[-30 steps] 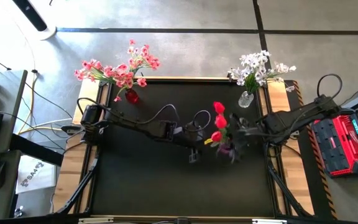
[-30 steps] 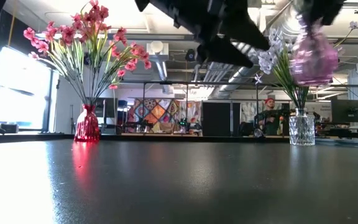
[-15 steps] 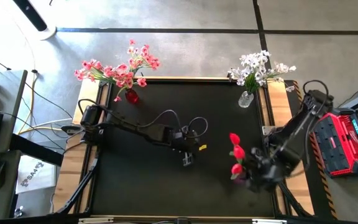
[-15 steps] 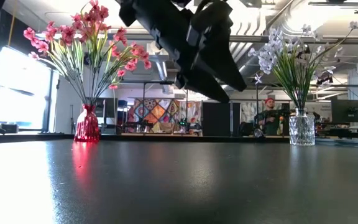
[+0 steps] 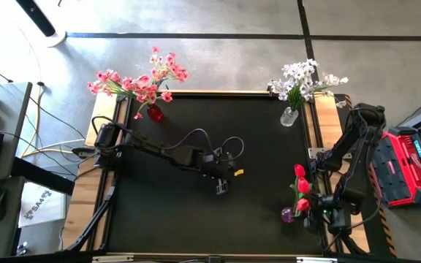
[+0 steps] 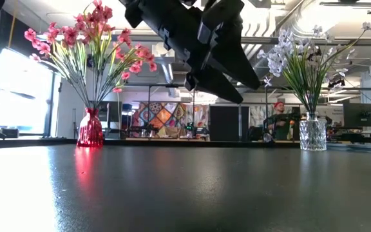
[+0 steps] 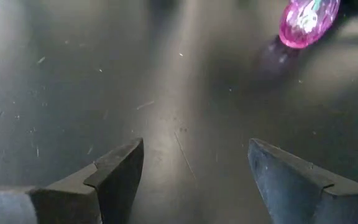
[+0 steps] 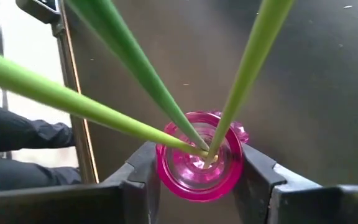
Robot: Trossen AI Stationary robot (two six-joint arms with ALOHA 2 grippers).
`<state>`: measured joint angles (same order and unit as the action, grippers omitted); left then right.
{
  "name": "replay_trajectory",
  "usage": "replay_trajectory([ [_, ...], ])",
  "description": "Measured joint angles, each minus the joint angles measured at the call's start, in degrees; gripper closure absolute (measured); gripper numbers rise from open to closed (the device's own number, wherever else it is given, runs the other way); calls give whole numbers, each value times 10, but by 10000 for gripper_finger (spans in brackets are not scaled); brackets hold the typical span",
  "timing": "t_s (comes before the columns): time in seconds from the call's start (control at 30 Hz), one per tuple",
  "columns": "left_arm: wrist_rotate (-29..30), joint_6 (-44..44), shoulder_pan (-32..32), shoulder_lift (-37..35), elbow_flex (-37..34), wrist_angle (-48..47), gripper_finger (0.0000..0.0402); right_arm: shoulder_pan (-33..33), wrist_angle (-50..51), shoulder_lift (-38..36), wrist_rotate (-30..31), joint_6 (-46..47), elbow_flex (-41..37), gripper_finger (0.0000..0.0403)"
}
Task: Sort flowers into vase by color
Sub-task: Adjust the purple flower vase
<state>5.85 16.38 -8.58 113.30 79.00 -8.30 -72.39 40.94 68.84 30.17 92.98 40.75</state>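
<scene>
The right hand [image 8: 194, 180] is clamped on a pink vase [image 5: 289, 214] holding three red tulips [image 5: 300, 187], at the counter's [image 5: 196, 212] near right corner, well apart from the clear vase of white flowers [image 5: 298, 82]. The left hand [image 5: 221, 187] hangs released above the counter's middle. Pink flowers [image 5: 141, 82] fill the red vase [image 5: 154, 112].

Red tulips [image 5: 300, 188] upright in pink vase [image 5: 289, 215], table's right front; pink sprays [image 5: 139, 82] back left, white sprays [image 5: 302, 78] back right.
</scene>
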Motion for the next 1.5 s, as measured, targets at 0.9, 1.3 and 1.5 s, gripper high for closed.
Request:
replay_trajectory([
  [0.9, 21, -5, 7, 0, 0, 40, 124, 35, 30, 2, -45, -24, 0, 204],
  [1.3, 21, -5, 8, 0, 0, 39, 124, 259, -8, 3, -87, -138, -4, 146],
  [1.5, 18, 2, 6, 0, 0, 30, 124, 371, -117, 30, -189, -243, -37, 144],
])
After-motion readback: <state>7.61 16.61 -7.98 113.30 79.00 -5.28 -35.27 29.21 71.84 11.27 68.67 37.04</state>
